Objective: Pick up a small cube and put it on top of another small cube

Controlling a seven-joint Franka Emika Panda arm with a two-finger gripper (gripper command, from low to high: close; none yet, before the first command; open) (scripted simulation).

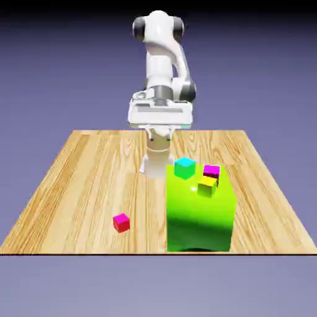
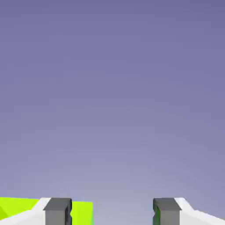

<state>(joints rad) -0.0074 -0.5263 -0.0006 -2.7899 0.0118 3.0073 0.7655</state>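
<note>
The tabletop (image 1: 80,186) carries a big green block (image 1: 199,217) topped by cyan (image 1: 184,167), magenta (image 1: 212,170) and yellow (image 1: 207,186) cubes. The end effector (image 1: 158,137) hangs above, fingers (image 2: 57,211) spread, empty. The red cube (image 1: 121,222) sits alone, to the exterior view's left of the block.

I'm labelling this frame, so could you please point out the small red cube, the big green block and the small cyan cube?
small red cube (image 1: 121,222): exterior view, its front faces.
big green block (image 1: 201,220): exterior view, its front face.
small cyan cube (image 1: 184,168): exterior view, its visible middle.
</note>
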